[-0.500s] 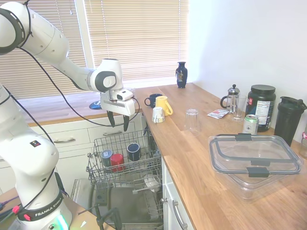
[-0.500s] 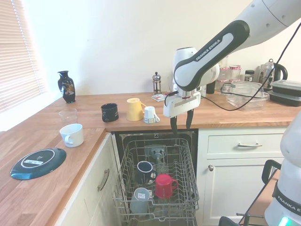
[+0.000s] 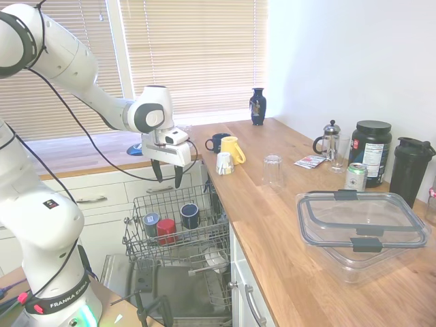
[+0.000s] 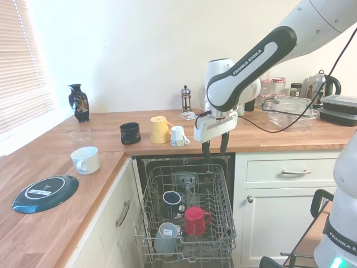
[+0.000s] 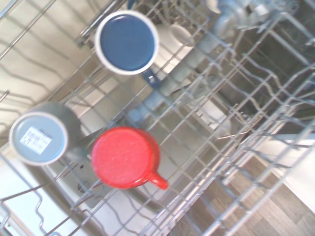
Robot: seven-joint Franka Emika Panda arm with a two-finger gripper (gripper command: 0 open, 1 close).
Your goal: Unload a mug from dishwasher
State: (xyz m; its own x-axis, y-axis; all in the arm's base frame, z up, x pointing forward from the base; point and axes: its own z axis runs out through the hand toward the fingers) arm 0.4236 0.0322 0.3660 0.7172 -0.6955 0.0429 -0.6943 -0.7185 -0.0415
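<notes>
The dishwasher's wire rack (image 3: 138, 212) (image 4: 148, 190) is pulled out below the counter. Standing mouth-down in it is the dark navy mug (image 3: 190, 215) (image 4: 171, 204) (image 5: 127, 42), with a red mug (image 3: 166, 230) (image 4: 195, 220) (image 5: 125, 157) and a grey cup with a light-blue top (image 3: 151, 223) (image 4: 165, 237) (image 5: 38, 138) beside it. My gripper (image 3: 167, 180) (image 4: 214, 155) hangs open above the rack's rear part, fingers pointing down, holding nothing and well clear of the mugs.
On the counter edge beside the rack stand a dark mug (image 4: 130, 133), a yellow mug (image 4: 159, 129) and a small white cup (image 4: 178, 136). A white cup (image 4: 85, 160) and a dark plate (image 4: 46, 193) lie on the side counter.
The gripper has shifted very slightly above the rack and stays open. The mugs in the rack have not moved.
</notes>
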